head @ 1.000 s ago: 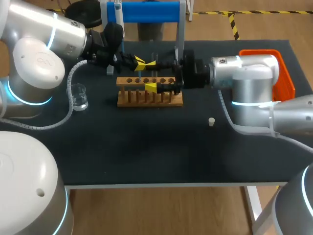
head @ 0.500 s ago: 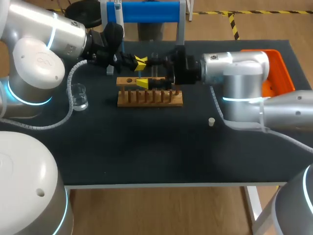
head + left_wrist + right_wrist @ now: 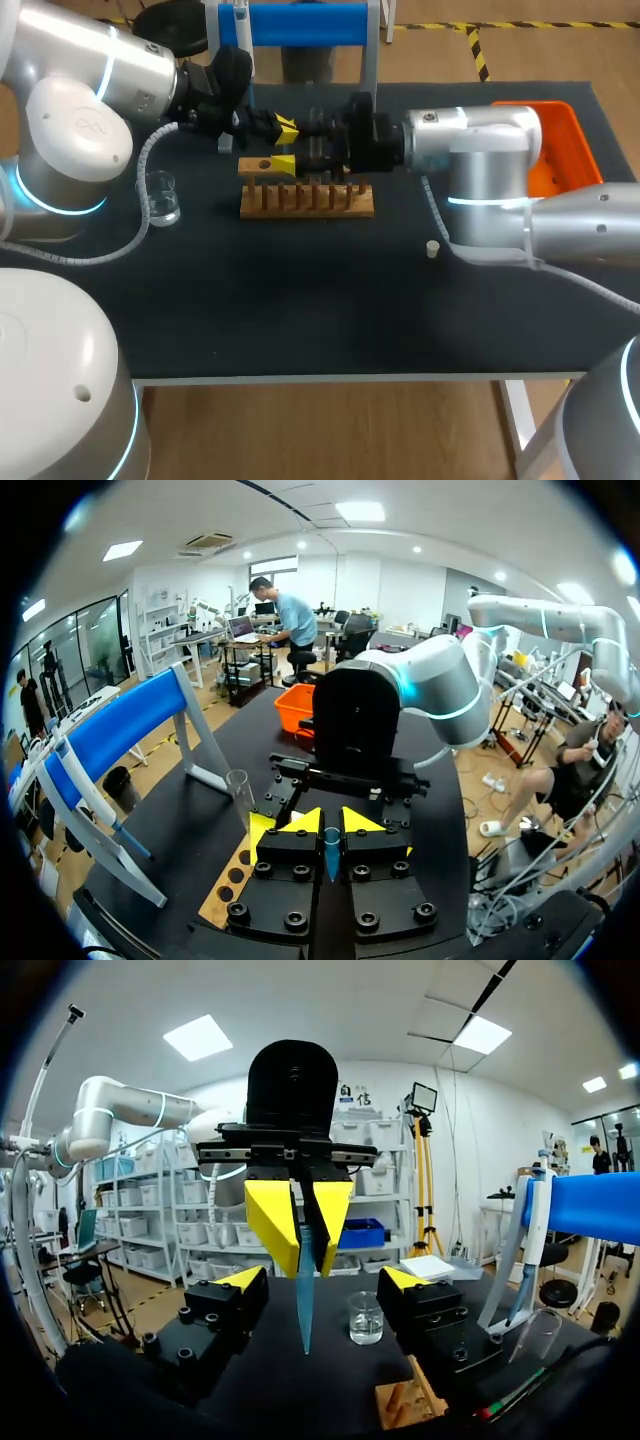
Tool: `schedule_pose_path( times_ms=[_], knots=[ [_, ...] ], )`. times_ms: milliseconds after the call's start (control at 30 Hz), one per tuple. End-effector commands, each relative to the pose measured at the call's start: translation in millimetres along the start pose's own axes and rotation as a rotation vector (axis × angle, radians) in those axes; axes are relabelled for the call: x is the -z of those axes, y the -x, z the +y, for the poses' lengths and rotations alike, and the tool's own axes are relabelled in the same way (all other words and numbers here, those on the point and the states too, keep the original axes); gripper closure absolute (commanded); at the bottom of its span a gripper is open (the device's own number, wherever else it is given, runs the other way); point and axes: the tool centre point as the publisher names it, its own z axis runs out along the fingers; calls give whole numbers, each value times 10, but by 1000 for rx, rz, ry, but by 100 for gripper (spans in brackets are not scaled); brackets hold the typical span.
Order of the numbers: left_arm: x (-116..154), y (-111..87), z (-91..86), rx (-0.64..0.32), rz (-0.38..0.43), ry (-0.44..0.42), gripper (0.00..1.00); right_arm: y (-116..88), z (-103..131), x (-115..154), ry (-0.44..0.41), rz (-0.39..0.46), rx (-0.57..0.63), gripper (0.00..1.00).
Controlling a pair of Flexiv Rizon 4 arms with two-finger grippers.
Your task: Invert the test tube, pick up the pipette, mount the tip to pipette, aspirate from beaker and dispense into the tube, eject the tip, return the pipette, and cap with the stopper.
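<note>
Black table [image 3: 300,300]: left gripper [image 3: 330,823] clenched on blue pipette tip [image 3: 305,1305]; right gripper [image 3: 322,1280] spread wide, facing it, by wooden rack [image 3: 306,200].

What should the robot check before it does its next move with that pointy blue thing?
1. The left gripper has a good hold of the blue tip: ok, both fingers pinch it and it hangs point down.
2. The right gripper is open: ok, its fingers stand wide apart.
3. The blue tip is lined up with the right gripper's gap: ok, and it touches neither finger.
4. The beaker is upright and away from both arms: ok.
5. The stopper is lying free on the table: ok.
6. There is enough room above the wooden rack: cannot tell.
</note>
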Motion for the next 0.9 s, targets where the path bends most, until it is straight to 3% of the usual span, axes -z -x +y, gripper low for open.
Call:
schedule_pose_path(
  times_ms=[33, 200, 333, 400, 467, 500, 867, 900],
  knots=[
    [13, 7, -9, 1, 5, 4, 100, 8, -9, -24, 3, 4, 1, 35],
    [13, 7, -9, 1, 5, 4, 100, -1, 0, -34, 3, 9, 3, 42],
    [13, 7, -9, 1, 5, 4, 100, -10, 5, -33, 5, 14, 4, 59],
    [13, 7, -9, 1, 5, 4, 100, -12, 6, -31, 7, 16, 4, 72],
    [13, 7, -9, 1, 5, 4, 100, -14, 8, -28, 8, 17, 4, 95],
    [13, 7, -9, 1, 5, 4, 100, -15, 9, -27, 8, 17, 4, 100],
    [13, 7, -9, 1, 5, 4, 100, -31, 15, -11, 11, 21, 4, 100],
    [13, 7, -9, 1, 5, 4, 77, -33, 16, -7, 11, 21, 4, 100]
  ],
)
